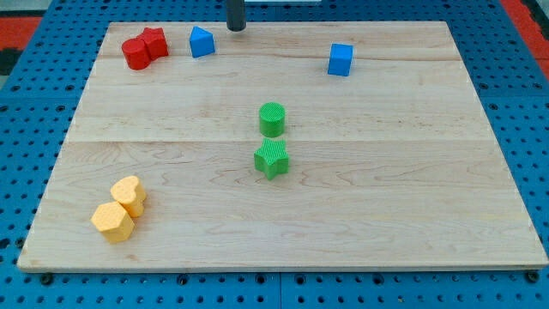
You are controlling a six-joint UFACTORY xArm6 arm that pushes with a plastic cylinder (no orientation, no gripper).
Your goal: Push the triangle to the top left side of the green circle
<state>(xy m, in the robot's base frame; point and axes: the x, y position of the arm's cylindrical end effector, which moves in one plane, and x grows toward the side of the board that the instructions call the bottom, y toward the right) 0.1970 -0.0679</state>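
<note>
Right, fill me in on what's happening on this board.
My tip sits at the board's top edge, just to the right of the blue triangle and not touching it. The triangle must go to the upper left of the green circle, which stands mid-board above a green star. No push yet.

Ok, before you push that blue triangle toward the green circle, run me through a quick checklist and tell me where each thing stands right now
1. Blue triangle found, near the view's top left: ok.
2. Green circle found, mid-board: ok.
3. My tip sits just to the view's right of the triangle, apart from it; it should be on the far side for a push toward the circle: not ok.
4. Spot at the circle's top left free of blocks: ok.
5. Red blocks lie left of the triangle, off the path: ok.
6. Green star just below the circle, off the path: ok.
</note>
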